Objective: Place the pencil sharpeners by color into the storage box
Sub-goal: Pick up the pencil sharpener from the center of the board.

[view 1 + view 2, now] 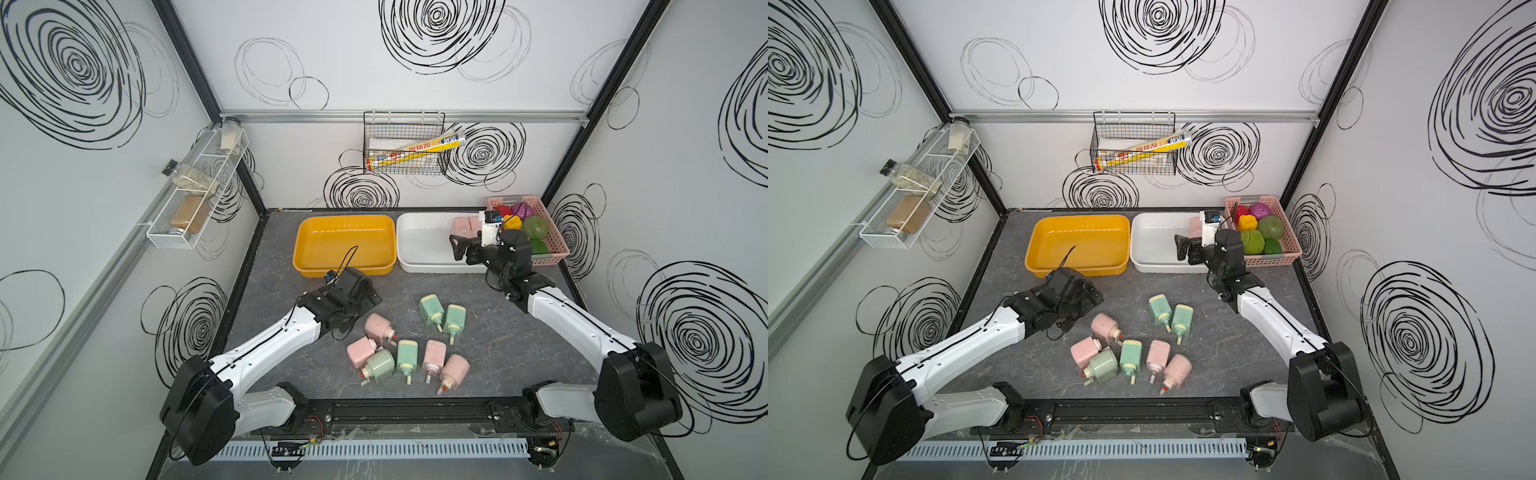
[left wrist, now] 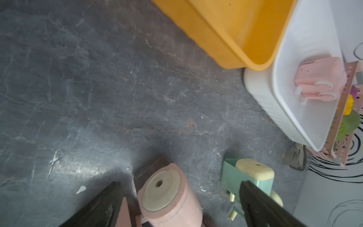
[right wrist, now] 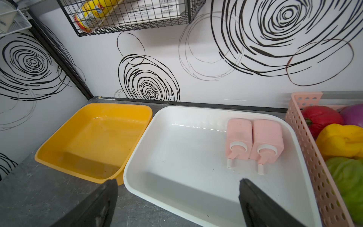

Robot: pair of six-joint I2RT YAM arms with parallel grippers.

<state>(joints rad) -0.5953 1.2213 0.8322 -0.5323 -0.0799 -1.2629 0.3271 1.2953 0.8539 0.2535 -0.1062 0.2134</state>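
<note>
Pink plastic shows in the white box point(image 3: 186, 157): a pair of pink sharpeners point(image 3: 239, 137) lies side by side and touching at its far corner, next to the pink basket point(image 3: 302, 141) of toy fruit. Their cream necks and stubs point toward my right tool point(image 3: 177, 181). That tool hangs over the near rim of the white box, fingers spread wide and gripping no sharpener. The yellow box point(image 3: 94, 137) stands just beside the white one.

Eight sharpeners lie loose on the grey bench point(image 1: 519, 353) between the two arms. Two mint sharpeners point(image 1: 430, 309) rest side by side nearer the right arm, a little apart from the rest. The near cluster mixes four loose pink sharpeners point(image 1: 433, 355) with two other mint ones; the mint one at the left end touches a pink neighbour.

My left tool point(image 2: 178, 183) hangs above the bench, just beyond the far left end of that cluster, fingers also spread wide. In the left wrist view the nearest pink sharpener point(image 2: 188, 208) shows between the two fingers, its round cream face turned to the camera. I cannot tell whether either finger touches it.
</note>
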